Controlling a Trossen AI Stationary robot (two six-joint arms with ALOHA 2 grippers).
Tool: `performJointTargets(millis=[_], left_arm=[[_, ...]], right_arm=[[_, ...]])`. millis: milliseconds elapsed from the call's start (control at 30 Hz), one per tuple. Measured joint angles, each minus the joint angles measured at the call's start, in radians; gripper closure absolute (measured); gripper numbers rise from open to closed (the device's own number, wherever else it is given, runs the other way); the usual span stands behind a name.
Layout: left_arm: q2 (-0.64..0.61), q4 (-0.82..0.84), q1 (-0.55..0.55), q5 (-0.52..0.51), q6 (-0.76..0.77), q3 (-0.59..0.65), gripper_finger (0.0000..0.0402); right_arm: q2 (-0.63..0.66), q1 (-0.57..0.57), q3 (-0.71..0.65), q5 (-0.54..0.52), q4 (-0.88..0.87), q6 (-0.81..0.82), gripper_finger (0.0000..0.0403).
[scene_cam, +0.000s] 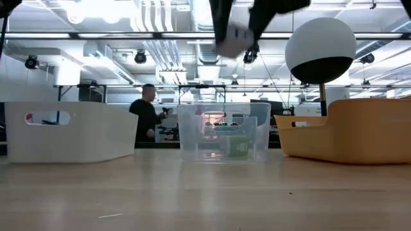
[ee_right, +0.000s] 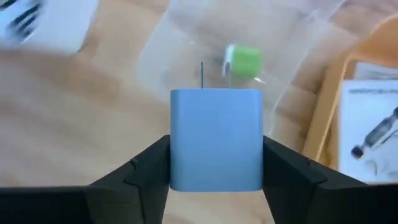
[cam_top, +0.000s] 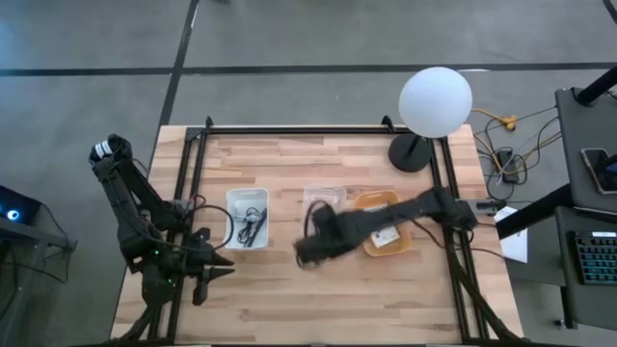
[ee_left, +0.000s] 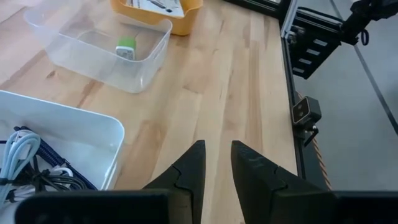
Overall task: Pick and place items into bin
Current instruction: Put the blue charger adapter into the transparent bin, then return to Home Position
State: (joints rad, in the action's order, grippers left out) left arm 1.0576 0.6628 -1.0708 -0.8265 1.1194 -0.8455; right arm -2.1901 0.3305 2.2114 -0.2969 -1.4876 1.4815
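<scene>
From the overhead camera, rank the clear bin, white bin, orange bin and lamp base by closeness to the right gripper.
The right gripper, holding the blue plug block, is mid-table.
1. Clear bin, just behind it.
2. White bin to its left and orange bin to its right: the orange bin is closer.
3. Lamp base, far right corner.

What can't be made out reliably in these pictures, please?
- Right claw, high view: motion blur hides what it holds; only the right wrist view shows a blue plug clamped.
- White bin, high view: contents too small; left wrist view shows only cables, cut by the edge.
- Orange bin, low view: wall hides contents.
- Green item in the clear bin: too small to identify.
</scene>
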Motion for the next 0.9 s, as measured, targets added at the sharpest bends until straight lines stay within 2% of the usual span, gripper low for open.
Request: performJointTargets(millis=[133, 333, 467, 567, 700, 900], left_arm=[[0.0, 0.001, 0.011, 0.0, -0.001, 0.001, 0.034], [-0.004, 0.0, 0.013, 0.0, 0.0, 0.001, 0.034], [-0.003, 0.002, 0.013, 0.0, 0.0, 0.001, 0.034], [0.0, 0.002, 0.016, 0.0, 0.0, 0.002, 0.034], [0.0, 0.002, 0.016, 0.0, 0.0, 0.002, 0.034], [0.002, -0.022, 0.02, 0.0, 0.001, 0.002, 0.034]], right_arm=[[0.004, -0.097, -0.104, 0.101, 0.123, -0.078, 0.021], [-0.001, -0.211, -0.292, 0.152, 0.191, -0.071, 0.0193], [0.001, -0.261, -0.346, 0.184, 0.253, -0.074, 0.0177], [0.002, -0.27, -0.33, 0.17, 0.277, -0.075, 0.0161], [0.004, -0.25, -0.235, 0.115, 0.236, -0.187, 0.0137], [0.007, -0.077, -0.035, 0.004, 0.094, -0.37, 0.0121]])
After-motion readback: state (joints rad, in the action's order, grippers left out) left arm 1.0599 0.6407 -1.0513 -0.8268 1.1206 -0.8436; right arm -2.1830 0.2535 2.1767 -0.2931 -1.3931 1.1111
